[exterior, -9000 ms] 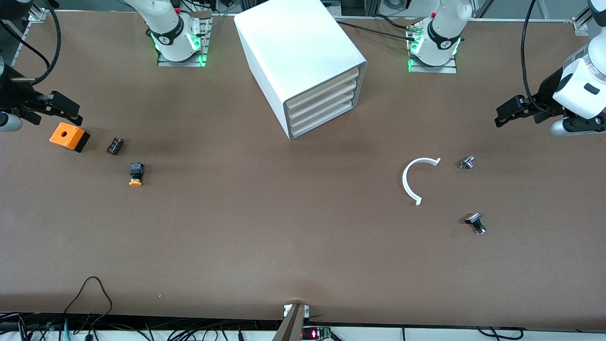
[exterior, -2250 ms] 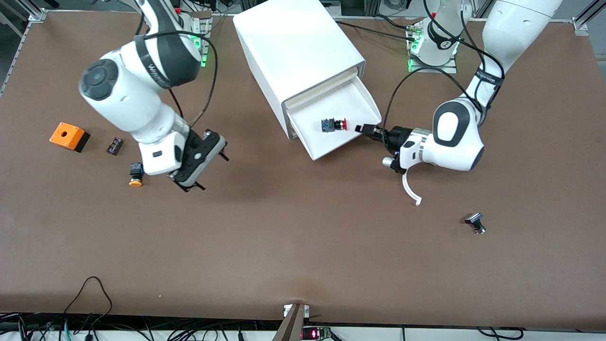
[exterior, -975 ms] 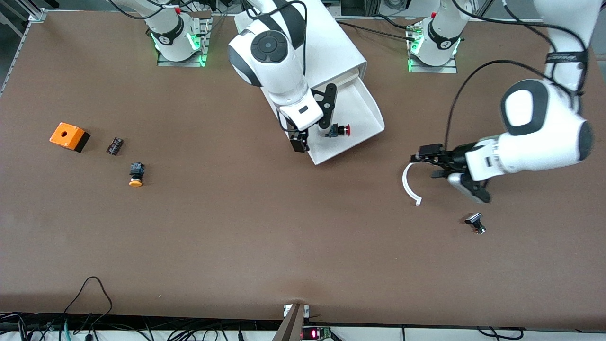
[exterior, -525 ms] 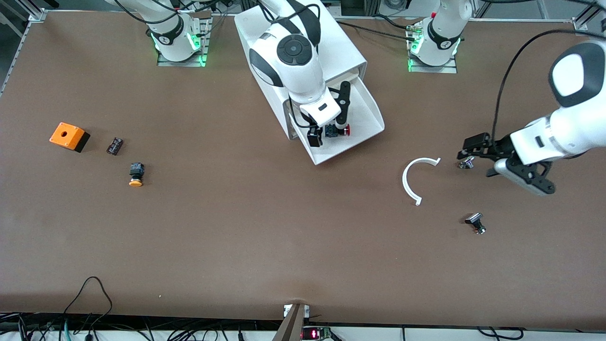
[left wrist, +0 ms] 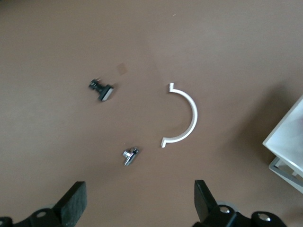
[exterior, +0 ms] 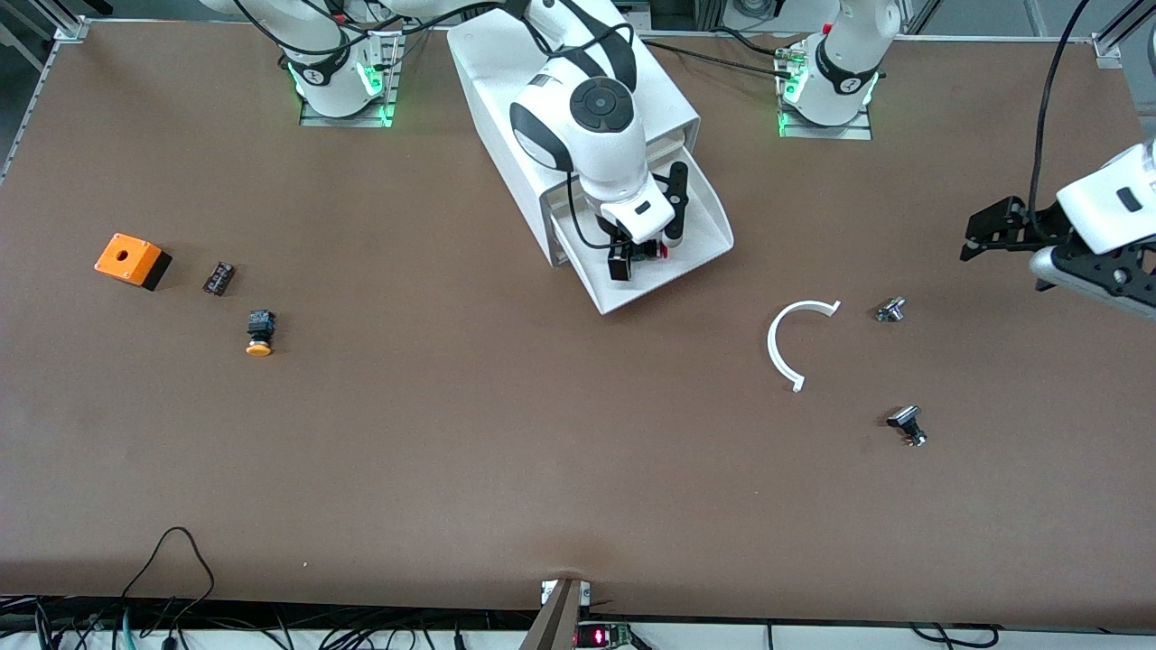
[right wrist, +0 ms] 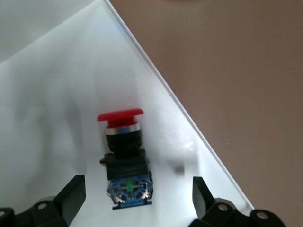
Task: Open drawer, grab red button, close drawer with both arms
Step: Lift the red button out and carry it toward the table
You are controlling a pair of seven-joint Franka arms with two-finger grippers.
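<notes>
Brown bench (exterior: 452,451) surface carries a white cabinet (exterior: 560,90) near the robots' bases, with its top drawer (exterior: 695,244) pulled out toward the front camera. Inside that drawer, the right gripper (exterior: 643,255) has its fingers (right wrist: 71,194) spread apart, one on each side of the button (right wrist: 124,156), not yet touching it; the right wrist view shows the button lying on its side on the white drawer floor, red cap pointing away from the fingers, black body between them. Outward from the drawer, toward the left arm's end of the bench, lie a white curved part (exterior: 790,343), a small metal part (exterior: 890,310) and a black-headed part (exterior: 906,424), all well apart from the drawer. The left gripper (exterior: 989,230) hangs high over the bench top at that same end, fingers (left wrist: 75,203) apart and empty, and is still drawing back from the drawer. Toward the right arm's end, well apart from the drawer, sit an orange box (exterior: 131,260), a small black part (exterior: 219,277) and an orange-capped button (exterior: 259,332). Step in hand, as judged: grasping the button, the drawer being already open. The next move calls for lowering the right fingers fully around the black body, closing squarely, then lifting clear of the flared drawer lip before the drawer is pushed shut.
</notes>
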